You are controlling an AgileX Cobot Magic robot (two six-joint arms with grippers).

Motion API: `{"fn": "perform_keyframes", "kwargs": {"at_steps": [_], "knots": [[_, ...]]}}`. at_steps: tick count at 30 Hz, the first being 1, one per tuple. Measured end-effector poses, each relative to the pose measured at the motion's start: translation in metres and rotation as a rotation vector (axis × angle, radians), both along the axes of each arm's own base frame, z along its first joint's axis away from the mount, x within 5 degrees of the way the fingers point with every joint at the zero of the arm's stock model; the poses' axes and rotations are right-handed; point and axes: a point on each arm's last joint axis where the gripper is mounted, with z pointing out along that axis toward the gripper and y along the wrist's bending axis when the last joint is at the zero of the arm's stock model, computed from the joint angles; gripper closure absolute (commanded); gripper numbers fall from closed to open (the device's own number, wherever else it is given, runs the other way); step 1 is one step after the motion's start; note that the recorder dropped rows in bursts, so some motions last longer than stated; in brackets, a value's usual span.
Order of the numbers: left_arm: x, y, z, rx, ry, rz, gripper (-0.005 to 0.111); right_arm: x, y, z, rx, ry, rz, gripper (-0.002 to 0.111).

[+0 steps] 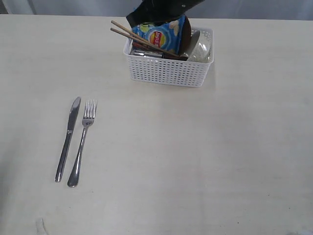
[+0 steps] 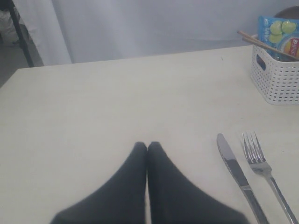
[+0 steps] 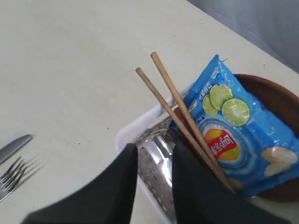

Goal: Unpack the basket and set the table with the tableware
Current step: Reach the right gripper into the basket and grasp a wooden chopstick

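The white basket (image 1: 166, 73) stands at the back of the table (image 1: 195, 161). In it are two chopsticks (image 1: 137, 36), a brown plate (image 1: 186, 30), a white bowl (image 1: 201, 49) and a steel cup (image 3: 159, 172). My right gripper (image 3: 154, 145) reaches over the basket's left end, its fingers part open. A knife (image 1: 68, 137) and a fork (image 1: 83, 142) lie side by side on the left of the table. My left gripper (image 2: 147, 145) hovers shut and empty over the table, next to the knife (image 2: 233, 168).
A blue chip bag (image 1: 161, 34) leans upright in the basket against the brown plate (image 3: 275, 93), right behind the chopsticks. The right arm (image 1: 156, 10) comes in from the back over the basket. Bare tabletop spreads in front of the basket and to the right.
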Motion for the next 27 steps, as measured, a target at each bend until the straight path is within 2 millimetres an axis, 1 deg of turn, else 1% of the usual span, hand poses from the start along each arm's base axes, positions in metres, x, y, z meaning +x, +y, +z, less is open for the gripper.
{"fn": "perform_keyframes", "kwargs": {"at_steps": [4,5,6,7,8,9,12,15,18,19,21,27], "knots": [[0.0,0.0,0.0,0.0,0.0,0.0,0.107,0.026,0.015,-0.017,-0.025,-0.009,0.014,0.082],[0.0,0.0,0.0,0.0,0.0,0.0,0.107,0.033,0.02,-0.022,-0.031,-0.003,0.022,0.079],[0.0,0.0,0.0,0.0,0.0,0.0,0.107,0.039,0.024,-0.027,-0.037,0.011,0.029,0.074],[0.0,0.0,0.0,0.0,0.0,0.0,0.107,0.043,0.027,-0.03,-0.041,0.021,0.034,0.064],[0.0,0.0,0.0,0.0,0.0,0.0,0.107,0.05,0.033,-0.039,-0.054,0.049,0.047,0.058],[0.0,0.0,0.0,0.0,0.0,0.0,0.107,0.053,0.035,-0.042,-0.063,0.06,0.054,0.052],[0.0,0.0,0.0,0.0,0.0,0.0,0.107,0.065,0.04,-0.06,-0.123,0.071,0.077,0.052],[0.0,0.0,0.0,0.0,0.0,0.0,0.107,0.07,0.04,-0.078,-0.176,0.071,0.088,0.052],[0.0,0.0,0.0,0.0,0.0,0.0,0.107,0.076,0.037,-0.088,-0.172,0.066,0.069,0.052],[0.0,0.0,0.0,0.0,0.0,0.0,0.107,0.08,0.034,-0.095,-0.173,0.065,0.055,0.052],[0.0,0.0,0.0,0.0,0.0,0.0,0.107,0.087,0.029,-0.098,-0.147,0.06,0.016,0.052],[0.0,0.0,0.0,0.0,0.0,0.0,0.107,0.092,0.031,-0.112,-0.113,0.066,-0.019,0.052]]}}
